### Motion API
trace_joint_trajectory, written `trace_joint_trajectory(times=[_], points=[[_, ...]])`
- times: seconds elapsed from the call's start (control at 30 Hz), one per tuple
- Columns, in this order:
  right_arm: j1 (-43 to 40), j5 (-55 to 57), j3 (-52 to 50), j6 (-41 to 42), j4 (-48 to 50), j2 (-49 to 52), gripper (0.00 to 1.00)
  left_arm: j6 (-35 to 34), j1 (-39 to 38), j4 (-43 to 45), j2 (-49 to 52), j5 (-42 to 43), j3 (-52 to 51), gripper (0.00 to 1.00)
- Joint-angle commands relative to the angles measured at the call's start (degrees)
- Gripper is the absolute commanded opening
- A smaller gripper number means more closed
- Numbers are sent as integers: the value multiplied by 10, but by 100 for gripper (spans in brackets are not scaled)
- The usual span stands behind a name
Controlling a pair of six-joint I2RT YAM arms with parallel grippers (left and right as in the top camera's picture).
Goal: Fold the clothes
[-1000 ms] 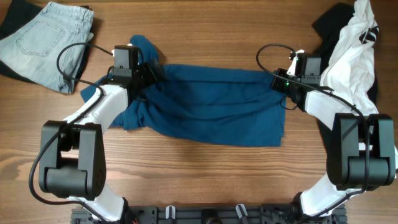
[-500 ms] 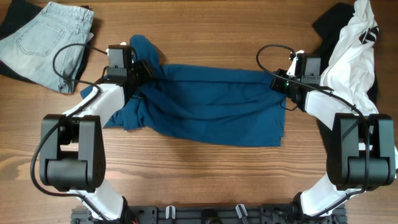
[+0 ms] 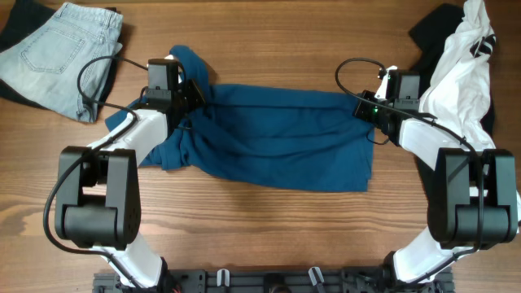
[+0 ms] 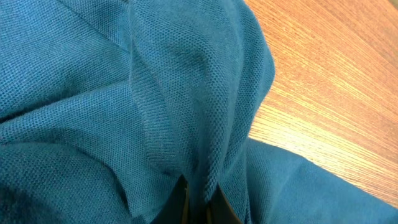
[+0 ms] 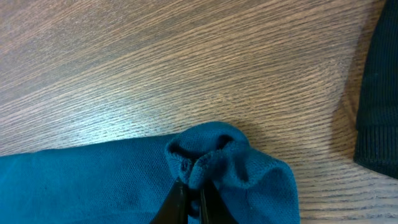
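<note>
- My left gripper [image 4: 198, 200] is pinched shut on a raised ridge of the teal shirt [image 3: 277, 142]. Only a thin fold of the knit sits between the jaws, so I judge it could slip free once I lift or pull.
- My right gripper [image 5: 188, 198] is closed on a small bunched corner of the same shirt. The bite looks shallow, right at the hem, and a sharp tug might lose it.
- If my two arms pull unevenly, the cloth between them could twist or drag into more wrinkles — the left end is already heaped and crumpled.
- The shirt lies across the middle of the table [image 3: 269, 236], spanning from one gripper to the other. The left gripper holds its upper-left bunch and the right its upper-right corner.
- Further out, black cloth [image 5: 379, 93] and the white garment [image 3: 460, 65] lie near my right gripper, apart from the shirt — a wide swing could snag them.
- The pale denim jeans [image 3: 61, 49] lie at the far left corner, beyond my left gripper.
</note>
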Motion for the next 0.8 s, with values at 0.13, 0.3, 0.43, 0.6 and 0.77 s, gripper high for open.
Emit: trace_joint_trajectory(times=[0.13,0.3,0.43,0.6,0.77], points=[[0,-10,8,-15,2,-10,4,4,-2,4,-9,-4,0,4],[-5,-10,8,-16,-3,-38,4,19,-3,4,-35,-5,0,4],[-5,-10,9,-27,-16,-74,4,34,-3,1,-68,-5,0,4],[-5,-10,9,-38,-41,-122,4,48,-3,-20,-108,-5,0,4],[-6,-10,9,-40,-80,-162,4,49,-3,-68,-137,-5,0,4]])
